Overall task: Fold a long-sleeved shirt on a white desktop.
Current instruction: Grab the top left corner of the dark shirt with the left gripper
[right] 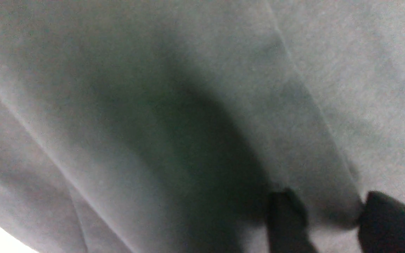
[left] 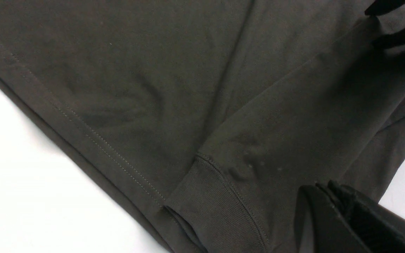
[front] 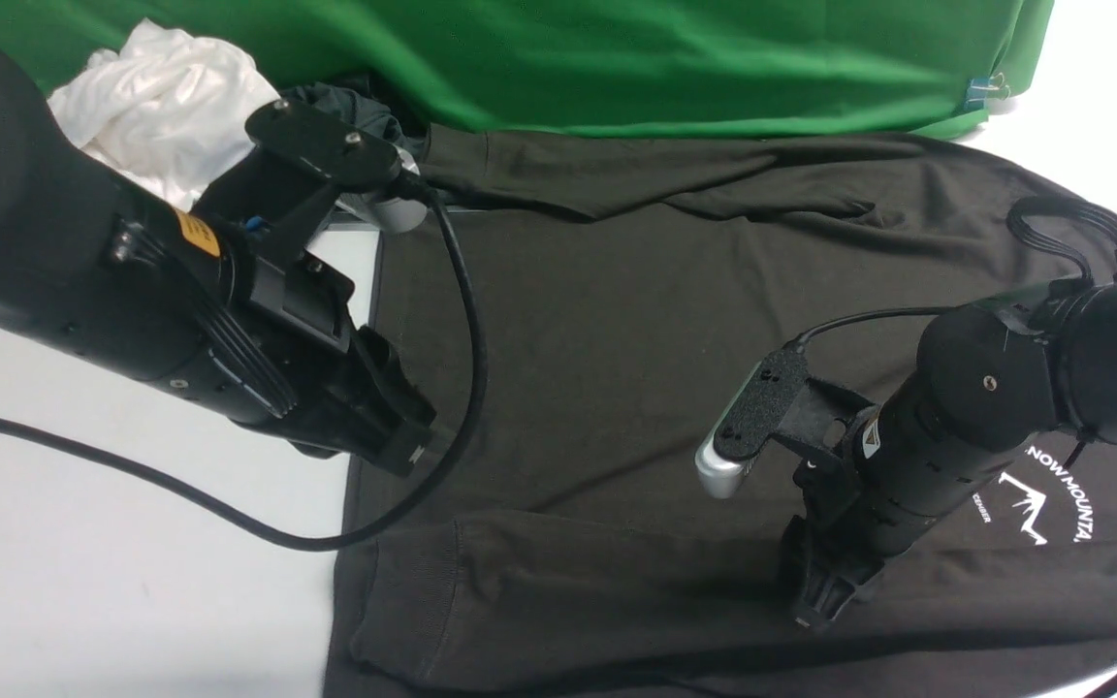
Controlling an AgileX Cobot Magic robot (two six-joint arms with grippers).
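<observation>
The long-sleeved shirt (front: 617, 339) lies spread on the white desktop (front: 83, 562), dark brownish-black, with its white mountain logo (front: 1043, 494) at the right. One sleeve is folded across the far side (front: 665, 184); the other lies along the near edge (front: 568, 582). My left gripper (front: 413, 451) hovers shut over the shirt's left hem, nothing visible between its fingers (left: 315, 196); the ribbed cuff (left: 206, 207) lies just beside it. My right gripper (front: 815, 606) presses down on the near sleeve. Its fingers (right: 287, 218) stand partly closed, with shirt cloth (right: 329, 207) between them, not yet pinched.
A crumpled white garment (front: 161, 97) and a smaller dark garment (front: 355, 102) lie at the back left. The green cloth backdrop (front: 665, 58) hangs along the far edge, with a blue clip (front: 980, 92). The left arm's black cable (front: 229, 514) trails over the desktop and the hem.
</observation>
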